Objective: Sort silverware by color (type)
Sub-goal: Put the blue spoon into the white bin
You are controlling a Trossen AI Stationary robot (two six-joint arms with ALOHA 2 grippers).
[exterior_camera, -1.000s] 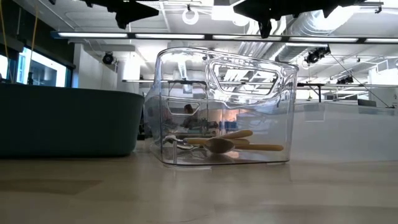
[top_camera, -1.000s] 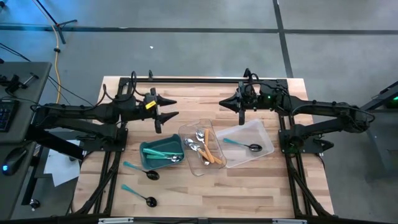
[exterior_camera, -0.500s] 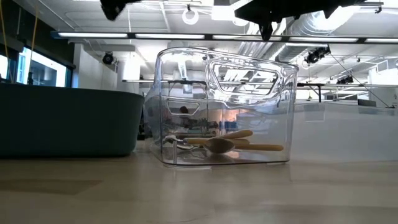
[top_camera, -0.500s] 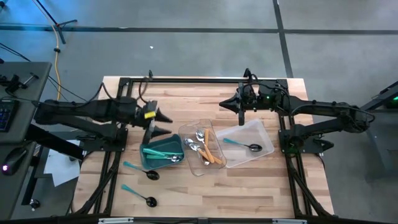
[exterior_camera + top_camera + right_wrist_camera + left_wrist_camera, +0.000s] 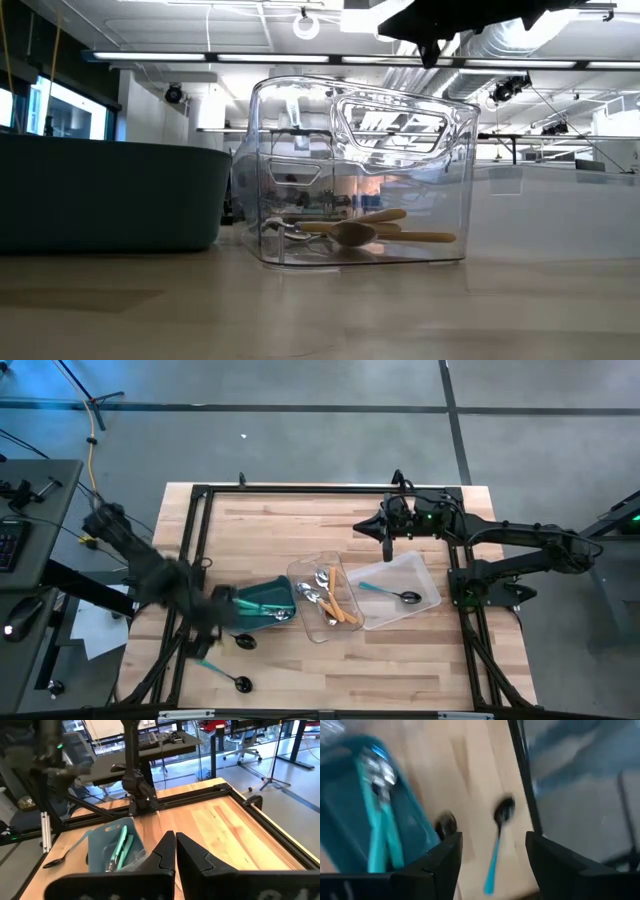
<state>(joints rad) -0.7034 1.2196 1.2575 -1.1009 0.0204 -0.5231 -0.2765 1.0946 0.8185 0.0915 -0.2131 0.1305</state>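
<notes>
**Desk:** What does the left gripper (image 5: 492,857) show?

**Photographer:** Its two dark fingers (image 5: 445,862) stand wide apart with nothing between them. It hangs over the near left part of the wooden table (image 5: 290,525), beside the teal bin (image 5: 258,607). From the wrist, a teal-handled spoon (image 5: 497,845) with a black head lies on the wood in the gap between the fingers, untouched. The arm itself is a blur from above.

**Desk:** And the right gripper (image 5: 388,542)?

**Photographer:** Closed tight, fingertips (image 5: 167,852) pressed together, gripping nothing. It hovers above the table's far side, just behind the clear trays.

**Desk:** Where is the silverware?

**Photographer:** Spread out. Teal-handled pieces (image 5: 262,609) with silver heads rest in the teal bin. The middle clear tray (image 5: 303,573) holds silver-headed spoons and orange-handled utensils (image 5: 344,606). The right clear tray (image 5: 425,572) holds one teal spoon with a black head (image 5: 392,594). Two more teal, black-headed spoons lie loose on the wood: one just in front of the bin (image 5: 243,641), another nearer the table's front edge (image 5: 226,676).
</notes>
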